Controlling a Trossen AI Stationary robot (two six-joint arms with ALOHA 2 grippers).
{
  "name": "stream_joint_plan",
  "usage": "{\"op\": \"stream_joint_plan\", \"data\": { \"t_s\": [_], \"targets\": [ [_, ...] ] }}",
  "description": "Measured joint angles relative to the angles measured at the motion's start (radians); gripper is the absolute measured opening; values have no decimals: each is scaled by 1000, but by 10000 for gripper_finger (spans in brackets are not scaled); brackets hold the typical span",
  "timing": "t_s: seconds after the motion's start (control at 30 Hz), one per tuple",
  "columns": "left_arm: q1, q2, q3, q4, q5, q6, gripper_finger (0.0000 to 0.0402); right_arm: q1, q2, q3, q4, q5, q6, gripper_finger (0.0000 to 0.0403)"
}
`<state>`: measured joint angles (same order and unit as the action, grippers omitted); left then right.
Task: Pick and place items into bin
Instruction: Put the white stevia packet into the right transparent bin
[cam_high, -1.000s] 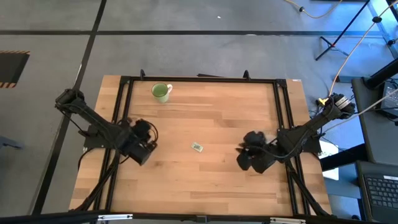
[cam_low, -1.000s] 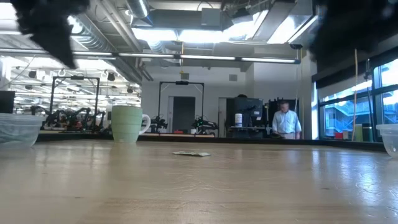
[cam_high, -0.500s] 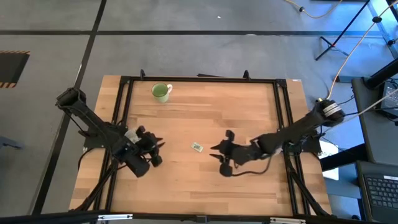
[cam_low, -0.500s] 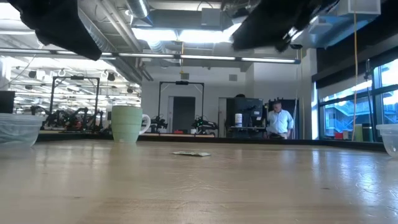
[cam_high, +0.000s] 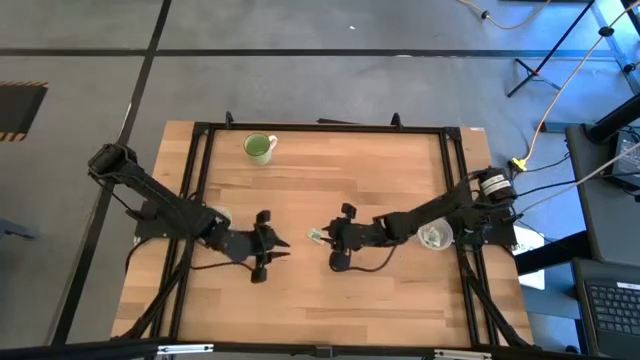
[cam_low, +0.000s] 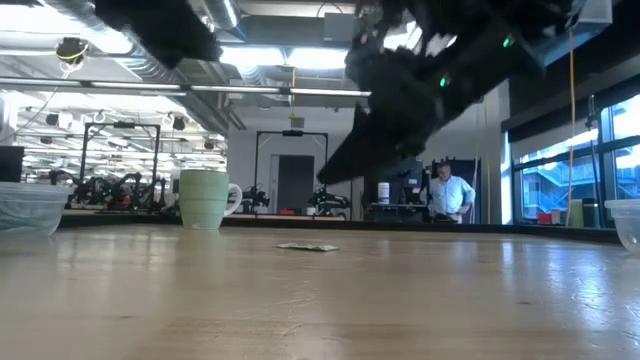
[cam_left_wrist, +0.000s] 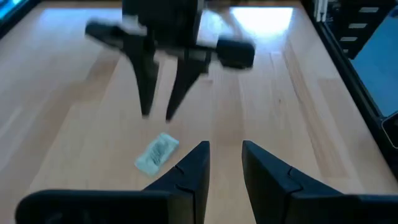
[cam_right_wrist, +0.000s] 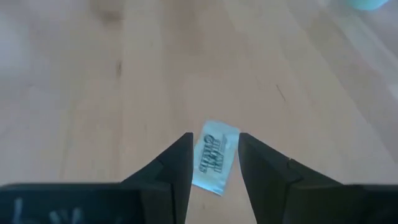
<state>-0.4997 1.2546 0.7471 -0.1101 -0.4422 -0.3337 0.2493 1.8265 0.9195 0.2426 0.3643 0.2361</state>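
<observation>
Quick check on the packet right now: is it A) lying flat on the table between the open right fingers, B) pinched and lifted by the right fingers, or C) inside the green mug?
A: the packet lies flat on the table, framed by the open right gripper, not lifted.

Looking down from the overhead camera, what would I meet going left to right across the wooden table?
Left gripper → small green packet → right gripper → clear bowl at the table's right edge.
</observation>
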Motion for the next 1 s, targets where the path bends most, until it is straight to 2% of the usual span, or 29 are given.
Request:
{"op": "stream_joint_plan", "data": {
  "t_s": [0.2, 0.47, 0.73, 1.0],
  "targets": [
    [130, -48, 0, 41, 153, 156, 88, -34, 56, 0, 21, -55, -7, 132],
    [253, -200, 0, 38, 226, 277, 88, -36, 113, 0, 41, -60, -29, 132],
    [282, -385, -36, 0, 219, 298, 88, -51, 154, 0, 72, -70, -6, 132],
    [281, -641, -223, 33, 125, 261, 88, -55, 160, 2, 64, -86, 21, 121]
  ]
}}
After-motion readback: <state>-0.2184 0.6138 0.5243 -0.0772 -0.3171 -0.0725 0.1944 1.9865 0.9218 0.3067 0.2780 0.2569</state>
